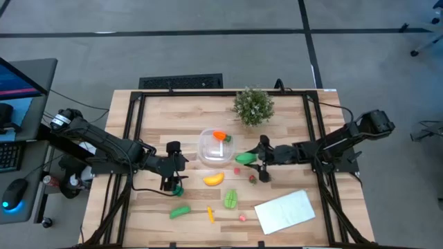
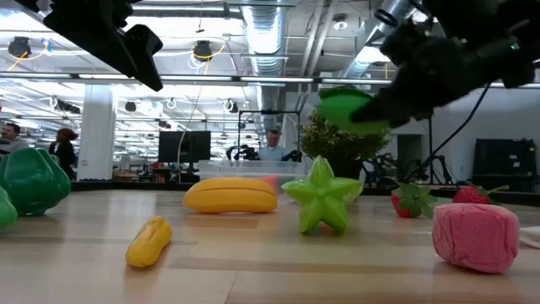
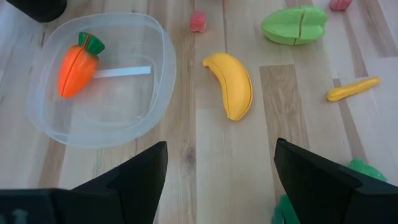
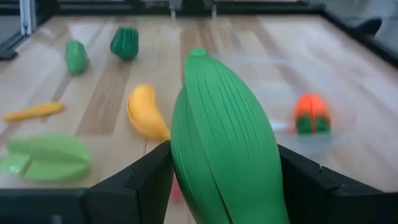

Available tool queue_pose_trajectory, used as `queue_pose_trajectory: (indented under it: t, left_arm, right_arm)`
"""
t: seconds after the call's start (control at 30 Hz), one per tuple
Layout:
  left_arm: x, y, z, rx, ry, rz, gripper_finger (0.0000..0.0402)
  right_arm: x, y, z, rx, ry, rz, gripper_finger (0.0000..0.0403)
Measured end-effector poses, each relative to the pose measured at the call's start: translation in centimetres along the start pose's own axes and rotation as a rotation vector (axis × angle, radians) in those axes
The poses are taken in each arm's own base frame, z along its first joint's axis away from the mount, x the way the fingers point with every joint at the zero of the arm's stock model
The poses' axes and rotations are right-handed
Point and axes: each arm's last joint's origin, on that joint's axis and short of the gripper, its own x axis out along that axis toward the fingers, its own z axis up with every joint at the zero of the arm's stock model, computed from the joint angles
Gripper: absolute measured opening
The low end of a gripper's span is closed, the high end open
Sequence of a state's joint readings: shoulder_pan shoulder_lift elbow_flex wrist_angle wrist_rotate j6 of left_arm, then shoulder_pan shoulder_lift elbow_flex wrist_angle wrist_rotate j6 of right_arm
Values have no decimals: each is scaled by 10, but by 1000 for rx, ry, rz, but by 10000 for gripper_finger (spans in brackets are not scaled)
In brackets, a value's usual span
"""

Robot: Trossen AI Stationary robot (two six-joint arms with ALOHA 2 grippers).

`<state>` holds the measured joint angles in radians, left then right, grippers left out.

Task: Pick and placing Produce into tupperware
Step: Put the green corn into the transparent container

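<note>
The right claw (image 1: 257, 160) grips a ribbed green vegetable (image 4: 224, 140) above the counter (image 1: 291, 124) just beside the tupperware (image 1: 213, 147), which holds 1 carrot (image 1: 220, 135), while the left claw (image 1: 171, 166) hovers released.

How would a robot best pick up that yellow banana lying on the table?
Probably from straight above, fingers closing across the thick middle of the banana. It lies flat on the table, curved, tapering at both ends, so the middle offers the most to clamp. The open left gripper is close by.
</note>
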<state>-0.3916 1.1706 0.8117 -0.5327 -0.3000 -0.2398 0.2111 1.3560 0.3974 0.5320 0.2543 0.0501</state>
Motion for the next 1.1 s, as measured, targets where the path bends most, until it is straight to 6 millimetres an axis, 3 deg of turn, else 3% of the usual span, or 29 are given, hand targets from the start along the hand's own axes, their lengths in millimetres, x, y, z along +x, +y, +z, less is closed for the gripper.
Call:
queue_pose_trajectory:
  t: [0.43,0.67,1.1]
  left_arm:
    - [0,0,0,12,1,0,284]
    - [0,0,-2,12,18,2,284]
    - [-3,-6,-10,-13,81,-8,284]
  right_arm:
    - [22,0,34,-47,-62,-5,227]
    - [58,1,43,-71,-76,-27,229]
    - [124,-24,48,-14,-37,-122,228]
